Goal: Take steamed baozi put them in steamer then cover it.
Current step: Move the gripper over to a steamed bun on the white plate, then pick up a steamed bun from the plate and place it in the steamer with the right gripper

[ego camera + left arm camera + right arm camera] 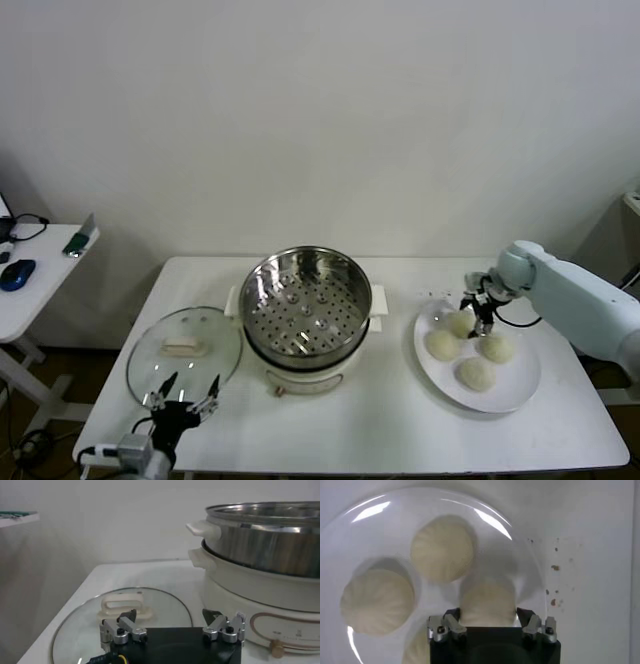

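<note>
Four baozi lie on a white plate (520, 392) at the right of the table. My right gripper (478, 314) is down over the far one (460, 323); in the right wrist view my right gripper (487, 614) is open, with its fingers either side of that bun (487, 600). The other three baozi (441, 549) (377, 601) lie nearer. The steamer (305, 300) stands open and empty at the table's middle. The glass cover (185, 352) lies flat to its left. My left gripper (185, 392) waits open at the cover's near edge, and the left wrist view shows it (170, 616) empty.
A side table at the far left holds a blue mouse (17, 273) and a phone (78, 240). Small crumbs (555, 567) dot the table beside the plate. The steamer's side (270, 545) rises close to the right of my left gripper.
</note>
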Tool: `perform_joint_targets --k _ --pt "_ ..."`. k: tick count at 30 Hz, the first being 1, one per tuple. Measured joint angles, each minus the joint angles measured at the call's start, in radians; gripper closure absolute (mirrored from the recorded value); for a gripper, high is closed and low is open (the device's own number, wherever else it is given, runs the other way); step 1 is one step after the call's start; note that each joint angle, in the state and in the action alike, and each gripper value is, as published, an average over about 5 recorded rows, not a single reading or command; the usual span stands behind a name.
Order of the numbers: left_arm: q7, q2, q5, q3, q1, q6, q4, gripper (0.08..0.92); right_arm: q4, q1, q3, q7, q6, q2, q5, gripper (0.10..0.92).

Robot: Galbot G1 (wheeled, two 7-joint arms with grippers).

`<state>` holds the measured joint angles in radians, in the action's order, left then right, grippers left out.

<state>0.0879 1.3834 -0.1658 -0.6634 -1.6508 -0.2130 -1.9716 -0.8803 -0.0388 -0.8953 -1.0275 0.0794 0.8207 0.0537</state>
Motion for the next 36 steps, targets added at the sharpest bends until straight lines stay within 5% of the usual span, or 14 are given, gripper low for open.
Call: perform_joint_targets --k 20,36 --pt "-0.003 0.004 0.005 0.007 0.007 -0.002 -0.013 0.177 -0.232 -0.344 -0.26 -0.006 -0.103 -0.066 -0.134 0.301" --pt "-0.006 0.008 0.006 0.006 0.011 -0.008 -0.039 0.177 -0.519 -0.778 -0.551 0.014 -0.391 0.155 -0.19 0.304"
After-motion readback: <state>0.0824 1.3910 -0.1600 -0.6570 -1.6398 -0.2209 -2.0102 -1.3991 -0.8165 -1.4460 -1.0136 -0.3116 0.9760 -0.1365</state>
